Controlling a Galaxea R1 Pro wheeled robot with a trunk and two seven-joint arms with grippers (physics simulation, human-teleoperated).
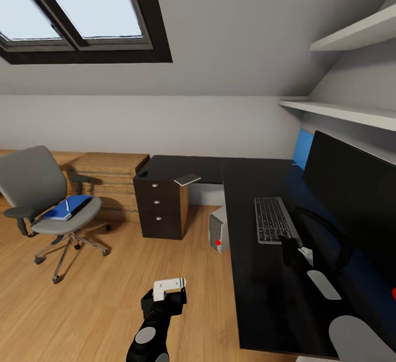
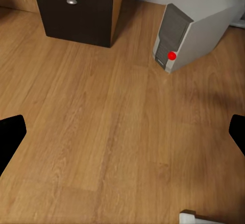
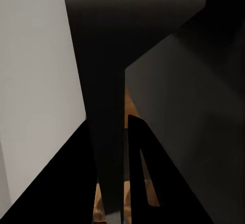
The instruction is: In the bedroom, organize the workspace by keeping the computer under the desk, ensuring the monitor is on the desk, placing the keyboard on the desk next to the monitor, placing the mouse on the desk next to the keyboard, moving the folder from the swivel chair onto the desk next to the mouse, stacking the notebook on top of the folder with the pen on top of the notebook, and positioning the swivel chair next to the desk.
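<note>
— Head view first: where did you have the task's things?

— You had the desk [image 1: 264, 296] running up the right of the frame, its long arm going from the lower edge toward the far wall, then turning left toward the drawer unit [image 1: 159, 208]. One keyboard [image 1: 273, 219] lay on it with its long axis pointing away from you, just left of the monitor [image 1: 352, 197], whose wide screen ran the same way and was cut off at the right edge. One computer [image 1: 219, 230] stood on the floor under the desk edge, its red-lit front facing lower left. One swivel chair [image 1: 47, 197] sat at the middle left, well apart from the desk, carrying the blue folder [image 1: 69, 208] with one thin white pen [image 1: 67, 204] slanted across it.

— Anything hard to make out?

— A small dark shape [image 1: 142, 174] at the desk's far left corner was too small to name. A flat pale-edged piece [image 1: 187, 179] overhung the desk edge above the drawers; you could not tell it as the notebook for certain.

— And your tools?

— Your left gripper [image 1: 168, 290] hung over the floor at lower centre, and in the left wrist view its fingers [image 2: 10, 137] stood wide apart with nothing between them. Your right gripper [image 1: 294, 252] was over the desk by the keyboard's near end; whether it was spread or pressed together, I could not tell.
</note>
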